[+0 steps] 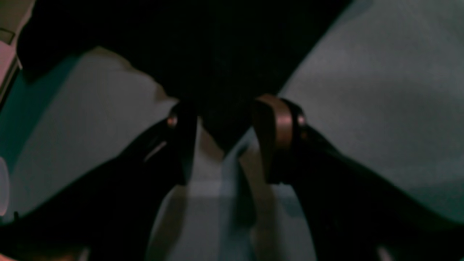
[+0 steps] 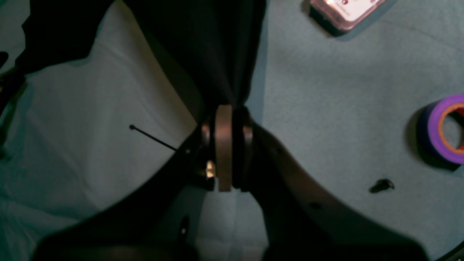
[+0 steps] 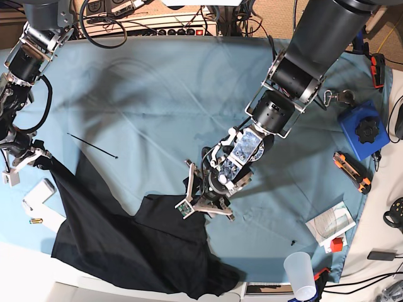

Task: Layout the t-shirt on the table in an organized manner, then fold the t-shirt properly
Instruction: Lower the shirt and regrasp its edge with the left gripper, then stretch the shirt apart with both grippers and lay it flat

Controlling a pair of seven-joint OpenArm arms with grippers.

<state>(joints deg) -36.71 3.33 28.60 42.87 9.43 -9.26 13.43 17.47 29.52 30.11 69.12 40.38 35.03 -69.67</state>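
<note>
Fabric of the black t-shirt (image 3: 132, 245) is heaped at the table's (image 3: 157, 94) near edge. One corner is clamped by the right gripper (image 2: 227, 145); another lies between the parted left gripper (image 1: 232, 123) jaws and could slip free before they close.

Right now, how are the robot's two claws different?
The right gripper is squeezed shut on the t-shirt, lifting one corner off the table. The left gripper has its fingers apart, with a point of shirt between them. The right one is at the table's edge; the left is near the middle. Both are at the same shirt.
</note>
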